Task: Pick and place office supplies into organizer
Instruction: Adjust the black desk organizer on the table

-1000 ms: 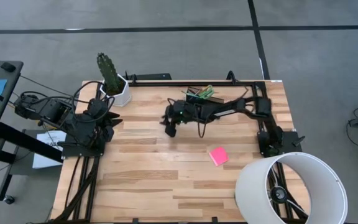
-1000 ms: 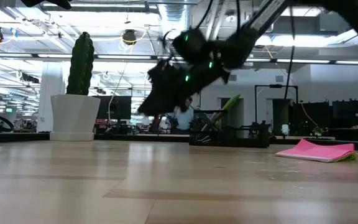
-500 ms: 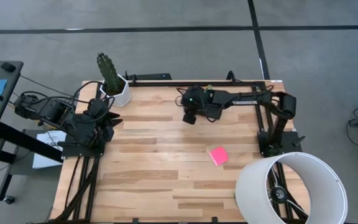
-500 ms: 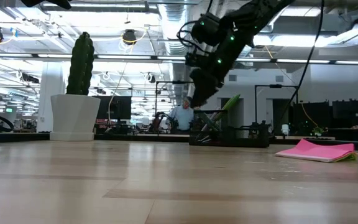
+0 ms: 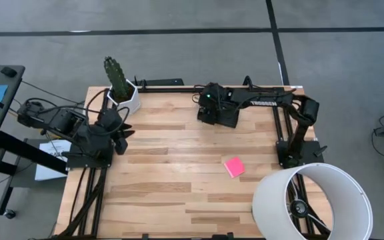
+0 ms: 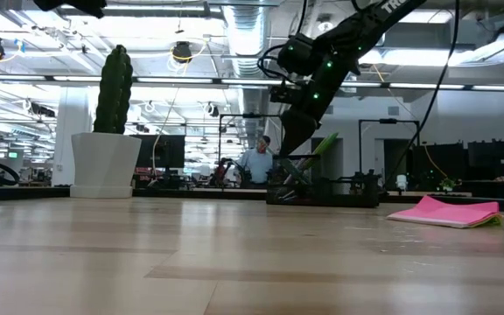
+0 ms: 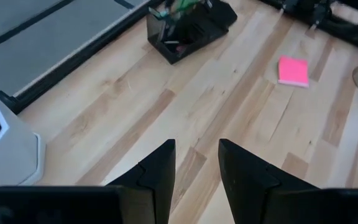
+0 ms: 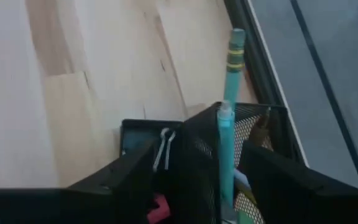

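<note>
right gripper (image 8: 194, 177) is open over teal pencil (image 8: 229, 112) in organizer (image 8: 229, 134).

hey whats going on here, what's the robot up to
The right gripper is over the black organizer at the table's far edge, with a teal pencil standing between its fingers in the mesh compartment; they are open, not gripping it. Other supplies are already inside. A pink sticky-note pad lies on the table, not yet picked up. The left gripper waits, open, near the potted cactus.
</note>
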Tool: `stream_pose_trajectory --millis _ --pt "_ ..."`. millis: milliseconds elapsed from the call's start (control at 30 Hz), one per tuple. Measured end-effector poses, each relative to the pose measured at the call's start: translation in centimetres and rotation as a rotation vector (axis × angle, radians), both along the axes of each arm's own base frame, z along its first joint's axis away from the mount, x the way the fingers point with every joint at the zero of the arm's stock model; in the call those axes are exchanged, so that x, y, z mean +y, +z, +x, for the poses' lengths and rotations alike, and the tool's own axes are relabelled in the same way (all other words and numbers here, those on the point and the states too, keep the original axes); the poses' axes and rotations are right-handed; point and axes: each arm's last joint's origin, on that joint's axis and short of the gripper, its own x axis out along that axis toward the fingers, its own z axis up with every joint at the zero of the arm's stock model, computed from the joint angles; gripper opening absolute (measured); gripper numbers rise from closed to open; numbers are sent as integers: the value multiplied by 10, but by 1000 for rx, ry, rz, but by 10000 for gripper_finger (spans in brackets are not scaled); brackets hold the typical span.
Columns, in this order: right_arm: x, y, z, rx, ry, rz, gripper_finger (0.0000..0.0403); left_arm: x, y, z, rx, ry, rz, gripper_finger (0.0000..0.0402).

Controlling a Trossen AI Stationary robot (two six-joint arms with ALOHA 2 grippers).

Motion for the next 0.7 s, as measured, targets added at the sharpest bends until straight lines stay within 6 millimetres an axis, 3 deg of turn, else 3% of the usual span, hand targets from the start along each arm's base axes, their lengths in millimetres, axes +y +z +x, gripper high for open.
stream_pose_trajectory --millis 133,367,700 --pt "2 -1 0 12 5 5 258 -4 -4 8 39 -15 4 114" --pt "14 -4 -7 123 18 49 247 -7 -7 15 67 -17 17 114" --pt "67 -3 -39 472 -107 253 222 -7 -2 18 22 -75 67 114"
